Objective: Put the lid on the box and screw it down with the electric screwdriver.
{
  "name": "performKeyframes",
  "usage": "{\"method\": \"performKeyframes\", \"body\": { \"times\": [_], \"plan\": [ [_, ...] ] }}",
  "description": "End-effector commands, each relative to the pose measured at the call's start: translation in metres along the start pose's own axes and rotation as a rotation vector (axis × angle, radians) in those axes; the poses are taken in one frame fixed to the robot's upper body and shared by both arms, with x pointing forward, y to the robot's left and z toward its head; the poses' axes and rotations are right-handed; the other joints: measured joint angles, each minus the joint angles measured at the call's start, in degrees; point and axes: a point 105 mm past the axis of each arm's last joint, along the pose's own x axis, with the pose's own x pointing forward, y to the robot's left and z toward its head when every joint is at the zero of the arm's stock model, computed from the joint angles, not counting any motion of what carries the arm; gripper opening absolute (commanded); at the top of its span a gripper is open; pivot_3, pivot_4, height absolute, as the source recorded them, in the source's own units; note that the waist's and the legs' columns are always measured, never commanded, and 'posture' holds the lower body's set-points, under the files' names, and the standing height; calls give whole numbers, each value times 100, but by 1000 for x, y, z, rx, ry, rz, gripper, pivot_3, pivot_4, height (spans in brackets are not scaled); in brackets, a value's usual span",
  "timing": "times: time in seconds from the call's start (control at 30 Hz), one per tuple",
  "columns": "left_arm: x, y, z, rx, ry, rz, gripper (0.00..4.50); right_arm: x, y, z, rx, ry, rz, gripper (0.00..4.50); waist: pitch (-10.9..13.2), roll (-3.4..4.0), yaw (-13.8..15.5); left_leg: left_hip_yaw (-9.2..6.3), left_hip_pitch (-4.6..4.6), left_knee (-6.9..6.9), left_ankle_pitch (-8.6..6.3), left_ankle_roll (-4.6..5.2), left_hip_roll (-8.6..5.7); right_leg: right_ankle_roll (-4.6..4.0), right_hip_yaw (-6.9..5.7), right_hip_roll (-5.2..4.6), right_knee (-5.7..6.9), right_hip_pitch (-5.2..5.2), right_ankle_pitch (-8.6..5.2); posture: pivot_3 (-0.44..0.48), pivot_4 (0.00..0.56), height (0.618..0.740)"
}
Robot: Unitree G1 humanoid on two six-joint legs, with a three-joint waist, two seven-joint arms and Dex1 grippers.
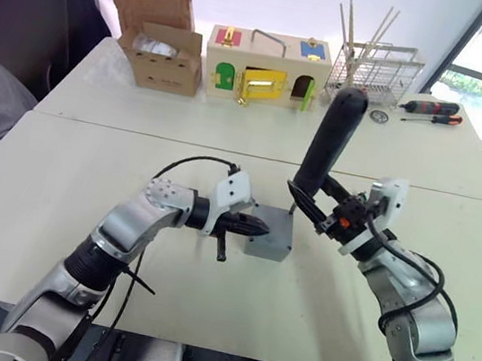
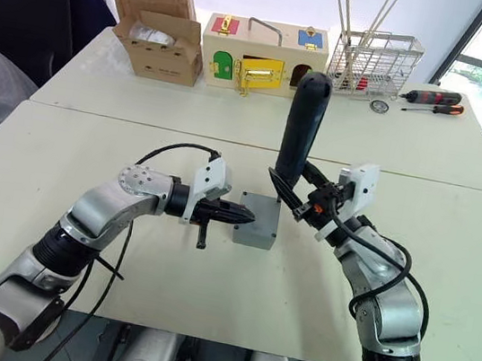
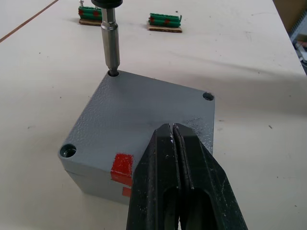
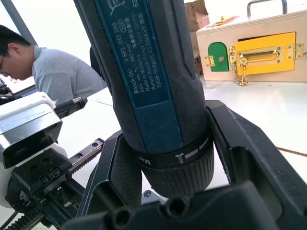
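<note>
Left wrist view, flat grey plastic lid [image 3: 139,124] seated on grey box [image 3: 100,184], left gripper [image 3: 175,139] closed against its near edge, right gripper [image 1: 325,213] clamping upright dark blue-black electric screwdriver [image 1: 331,139], bit in far corner hole.

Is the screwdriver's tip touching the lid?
Touching. In the left wrist view the screwdriver has its metal bit sunk into the corner screw hole of the lid, no gap showing.
</note>
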Motion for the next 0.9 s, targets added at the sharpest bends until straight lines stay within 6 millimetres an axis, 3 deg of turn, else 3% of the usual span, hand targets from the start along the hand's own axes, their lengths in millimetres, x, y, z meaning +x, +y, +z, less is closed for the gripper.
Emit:
{"method": "performKeyframes", "body": {
  "times": [0.03,0.9],
  "plan": [
    [1,-2,-10,-10,35,4,0,-5,8,-35,99,110,20,1827,-13,-3,0,-1,0,0,0,0,0,-1,1,-3,-1,1,0,0,150,731],
    [1,-4,-16,-19,51,3,0,-11,13,-69,127,172,-23,1827,-151,-23,-26,-1,13,-35,-13,-19,-5,-30,-2,-54,-22,4,-16,0,150,731]
  ]
}}
